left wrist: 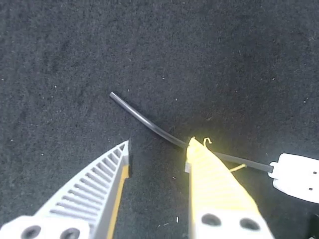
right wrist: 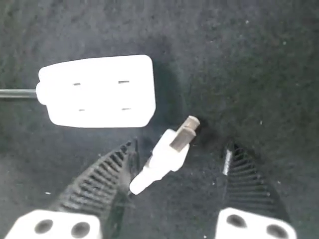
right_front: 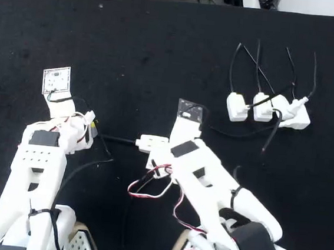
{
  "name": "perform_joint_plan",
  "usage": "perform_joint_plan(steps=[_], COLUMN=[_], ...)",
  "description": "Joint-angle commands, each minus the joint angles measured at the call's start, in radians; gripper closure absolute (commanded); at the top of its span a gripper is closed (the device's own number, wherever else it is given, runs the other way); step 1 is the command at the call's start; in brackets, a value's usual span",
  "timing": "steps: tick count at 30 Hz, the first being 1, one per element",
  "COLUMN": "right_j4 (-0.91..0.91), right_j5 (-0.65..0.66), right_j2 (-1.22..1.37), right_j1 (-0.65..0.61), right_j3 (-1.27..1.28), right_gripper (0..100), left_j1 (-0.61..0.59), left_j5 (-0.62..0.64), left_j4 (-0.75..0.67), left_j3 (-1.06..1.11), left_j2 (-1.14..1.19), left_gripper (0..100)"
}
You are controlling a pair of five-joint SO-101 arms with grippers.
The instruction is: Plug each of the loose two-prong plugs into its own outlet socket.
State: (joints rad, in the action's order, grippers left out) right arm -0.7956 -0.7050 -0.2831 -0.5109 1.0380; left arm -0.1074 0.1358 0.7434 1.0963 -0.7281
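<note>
A white outlet block [right wrist: 97, 90] with two pairs of slots lies flat on the black table, its black cord [left wrist: 149, 124] running off toward my left arm. A loose white two-prong plug [right wrist: 167, 152] lies right beside the block, prongs tilted away from it. My right gripper [right wrist: 182, 149] stands open around this plug, one finger on each side, not closed on it. My left gripper [left wrist: 158, 147] is open over the cord's free end, its yellow finger [left wrist: 209, 174] lying over the cord. In the high view the outlet block [right_front: 152, 142] sits between the left gripper [right_front: 85, 123] and the right gripper [right_front: 159, 155].
At the back right several separate white outlet blocks lie side by side with thin black cords fanning away. Red and white servo wires [right_front: 155, 189] loop beside the right arm. The table's far edge runs along the top of the high view.
</note>
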Motion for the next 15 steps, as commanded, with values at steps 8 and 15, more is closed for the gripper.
perform_joint_plan(steps=[8,15], right_j4=[-0.049,-0.158], right_j5=[0.370,1.059], right_j2=[-0.199,-0.461], right_j1=[0.253,0.417], right_j3=[0.001,-0.096], right_gripper=[98.3,98.8], left_j1=[-0.012,-0.012], left_j5=[-0.002,-0.002], left_j4=[-0.015,-0.015], left_j3=[-0.010,-0.010], left_j2=[-0.026,-0.026], left_gripper=[82,82])
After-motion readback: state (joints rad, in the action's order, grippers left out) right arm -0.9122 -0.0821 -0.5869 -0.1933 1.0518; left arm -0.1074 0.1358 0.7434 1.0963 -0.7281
